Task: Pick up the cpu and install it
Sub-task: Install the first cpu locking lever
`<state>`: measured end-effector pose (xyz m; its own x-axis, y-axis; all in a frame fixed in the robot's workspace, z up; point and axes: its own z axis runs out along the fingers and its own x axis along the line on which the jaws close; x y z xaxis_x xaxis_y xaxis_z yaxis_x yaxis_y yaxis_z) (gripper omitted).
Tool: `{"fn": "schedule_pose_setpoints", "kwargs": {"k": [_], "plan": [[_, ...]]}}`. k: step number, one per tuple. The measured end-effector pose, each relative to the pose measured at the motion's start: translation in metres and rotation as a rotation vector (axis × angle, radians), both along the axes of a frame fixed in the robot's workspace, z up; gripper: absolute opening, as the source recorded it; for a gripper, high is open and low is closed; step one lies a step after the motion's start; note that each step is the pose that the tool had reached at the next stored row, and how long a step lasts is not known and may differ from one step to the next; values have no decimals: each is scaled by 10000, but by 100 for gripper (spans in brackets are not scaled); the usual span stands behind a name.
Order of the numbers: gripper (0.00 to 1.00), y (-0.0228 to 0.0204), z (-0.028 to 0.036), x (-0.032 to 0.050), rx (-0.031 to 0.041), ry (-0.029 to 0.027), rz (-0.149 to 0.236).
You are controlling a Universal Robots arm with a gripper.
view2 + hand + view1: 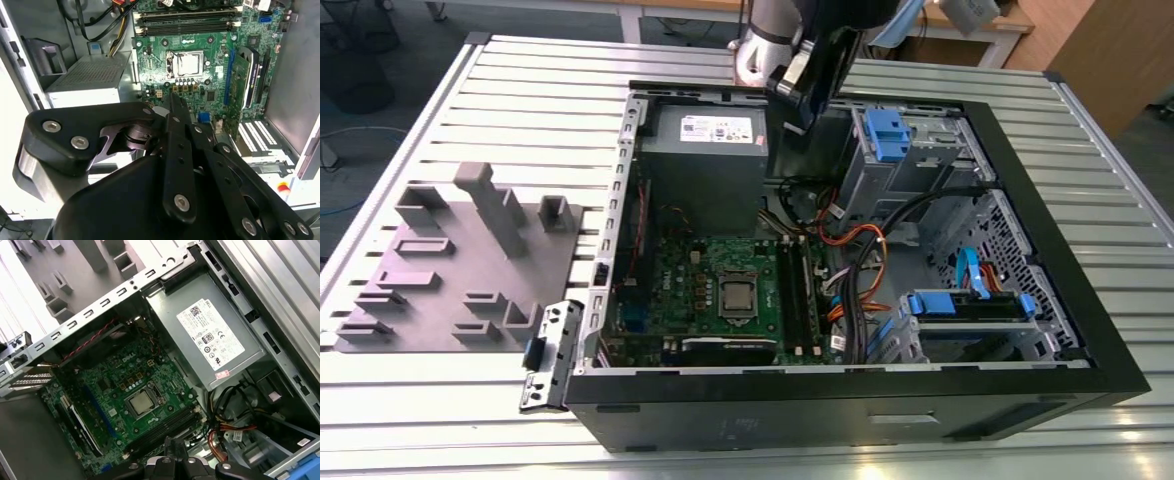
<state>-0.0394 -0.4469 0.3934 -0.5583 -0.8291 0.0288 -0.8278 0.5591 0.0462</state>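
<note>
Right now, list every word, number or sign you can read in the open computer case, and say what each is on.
White label on the power supply: printed lines and symbols, too small to read.
Small red-and-white sticker on the same power supply: too small to read.
Motherboard: white DELL logo; other markings, too small to read.
cpu lid: no legible marking.

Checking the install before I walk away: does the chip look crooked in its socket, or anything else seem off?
Nothing stands out. The cpu lies flat and square in its socket on the motherboard, edges parallel to the frame. The gripper hangs above the board, touching nothing.
</note>
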Motion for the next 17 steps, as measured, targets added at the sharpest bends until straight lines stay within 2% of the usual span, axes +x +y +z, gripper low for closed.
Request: {"fn": "schedule_pose_setpoints", "kwargs": {"k": [9, 17], "plan": [[11, -11, -163, 1, -1, 3, 1], [11, -67, -308, 0, 0, 33, 37]]}}
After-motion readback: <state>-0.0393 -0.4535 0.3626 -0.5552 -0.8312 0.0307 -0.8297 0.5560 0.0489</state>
